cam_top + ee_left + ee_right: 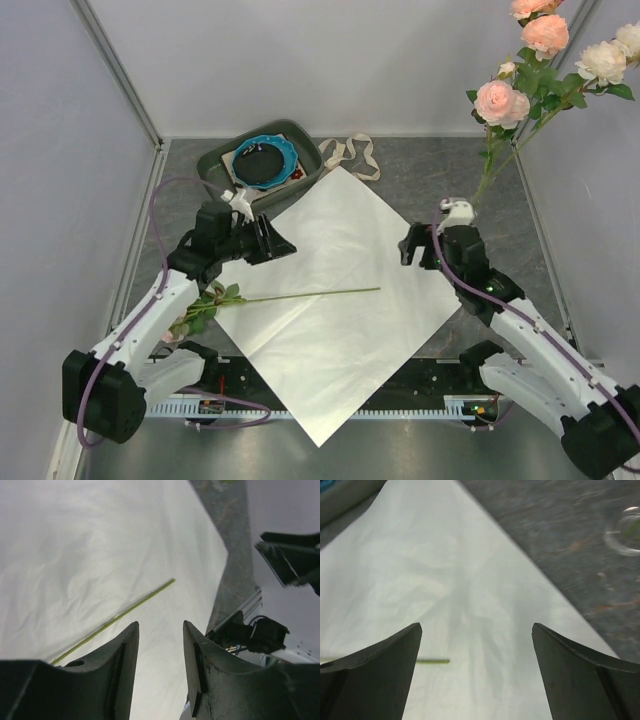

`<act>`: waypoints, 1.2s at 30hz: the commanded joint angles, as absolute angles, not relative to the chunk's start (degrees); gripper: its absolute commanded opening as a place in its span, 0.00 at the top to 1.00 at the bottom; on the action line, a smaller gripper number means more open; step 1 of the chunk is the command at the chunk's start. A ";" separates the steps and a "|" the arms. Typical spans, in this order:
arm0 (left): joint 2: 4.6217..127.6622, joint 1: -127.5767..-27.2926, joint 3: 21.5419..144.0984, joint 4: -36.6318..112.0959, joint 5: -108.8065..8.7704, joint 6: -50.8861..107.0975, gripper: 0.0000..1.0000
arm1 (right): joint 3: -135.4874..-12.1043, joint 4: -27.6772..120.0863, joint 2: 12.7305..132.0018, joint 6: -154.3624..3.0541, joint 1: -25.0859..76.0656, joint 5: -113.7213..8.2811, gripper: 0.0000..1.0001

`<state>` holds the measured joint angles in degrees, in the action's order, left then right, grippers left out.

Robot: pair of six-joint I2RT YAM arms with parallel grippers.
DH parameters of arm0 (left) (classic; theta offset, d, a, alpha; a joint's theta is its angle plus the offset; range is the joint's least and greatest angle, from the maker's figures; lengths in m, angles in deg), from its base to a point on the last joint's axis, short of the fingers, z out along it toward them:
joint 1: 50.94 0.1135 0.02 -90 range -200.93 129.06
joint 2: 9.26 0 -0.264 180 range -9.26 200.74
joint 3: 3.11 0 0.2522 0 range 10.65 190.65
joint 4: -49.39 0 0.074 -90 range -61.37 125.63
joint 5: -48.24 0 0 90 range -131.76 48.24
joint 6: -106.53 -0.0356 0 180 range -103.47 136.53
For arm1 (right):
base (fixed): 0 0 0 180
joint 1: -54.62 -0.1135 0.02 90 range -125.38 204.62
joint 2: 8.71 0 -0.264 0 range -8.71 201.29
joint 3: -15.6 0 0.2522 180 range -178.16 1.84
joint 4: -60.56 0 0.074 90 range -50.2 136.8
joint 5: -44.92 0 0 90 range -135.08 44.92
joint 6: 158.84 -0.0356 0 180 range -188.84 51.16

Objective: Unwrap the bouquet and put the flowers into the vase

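Your left gripper and right gripper both stand open, empty. Pinch the stem mid-length at five o'clock, then carry it to the vase at two o'clock.

Place: lab test cell — white panel walls | grey table

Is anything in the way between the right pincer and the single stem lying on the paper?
Nothing visible. The stem lies bare on the flat paper, and the open right pincer hangs over that paper with the stem's cut tip showing between its fingers. Only the leafy end lies partly under the left arm.
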<state>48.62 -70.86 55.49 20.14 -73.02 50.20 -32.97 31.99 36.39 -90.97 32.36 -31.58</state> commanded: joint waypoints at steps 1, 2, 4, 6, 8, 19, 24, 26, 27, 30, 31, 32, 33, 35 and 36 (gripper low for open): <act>49.72 -69.75 51.18 13.31 -58.46 65.20 0.54 | -36.03 35.35 44.33 -85.58 21.77 -40.94 0.02; 48.75 -69.40 50.30 12.96 -57.67 66.61 0.56 | -36.83 36.24 46.46 -83.80 19.40 -41.04 0.02; 43.60 -68.34 48.45 13.04 -55.91 69.08 0.57 | -39.89 38.44 53.22 -77.41 13.50 -43.22 0.02; 39.01 -68.16 48.18 12.60 -53.90 68.39 0.58 | -42.27 39.76 59.97 -73.95 9.81 -46.81 0.02; 30.32 -68.16 48.88 11.03 -50.40 66.03 0.57 | -46.22 42.39 64.48 -69.29 8.22 -50.95 0.02; -0.99 -68.25 59.42 1.80 -25.07 52.83 0.39 | -80.02 40.94 101.21 -60.85 -2.50 -65.04 0.20; -3.37 -68.16 63.29 -2.07 -21.19 48.87 0.39 | -89.47 35.64 112.11 -55.14 -8.13 -59.67 0.24; -3.64 -68.16 63.65 -2.95 -21.19 48.26 0.40 | -92.11 34.24 113.80 -54.25 -9.71 -58.97 0.27; -3.73 -68.16 63.48 -3.04 -21.36 48.17 0.40 | -93.42 33.71 115.11 -53.81 -10.24 -58.88 0.28; -3.73 -68.16 62.95 -3.13 -21.80 47.99 0.40 | -95.71 31.78 117.66 -52.14 -11.82 -57.92 0.32; -3.64 -68.25 62.86 -3.13 -21.89 47.90 0.40 | -96.33 30.99 118.28 -51.44 -12.18 -57.22 0.32; -3.64 -68.25 62.86 -3.13 -22.07 47.90 0.40 | -96.86 30.63 118.98 -51.26 -12.79 -56.43 0.32; -3.55 -68.25 62.77 -3.13 -22.24 47.99 0.40 | -97.99 30.37 120.30 -51.00 -13.06 -55.46 0.32; -3.55 -68.25 62.77 -3.13 -22.86 47.99 0.40 | -99.32 29.23 121.53 -50.73 -13.67 -54.84 0.35; -3.55 -68.25 62.86 -3.13 -22.95 47.82 0.40 | -100.45 29.13 122.58 -50.73 -13.76 -54.40 0.36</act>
<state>-3.44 -68.37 62.77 -2.76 -23.76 50.50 -95.63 30.72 119.95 -53.05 -13.15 -57.07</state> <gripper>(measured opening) 0.605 0.657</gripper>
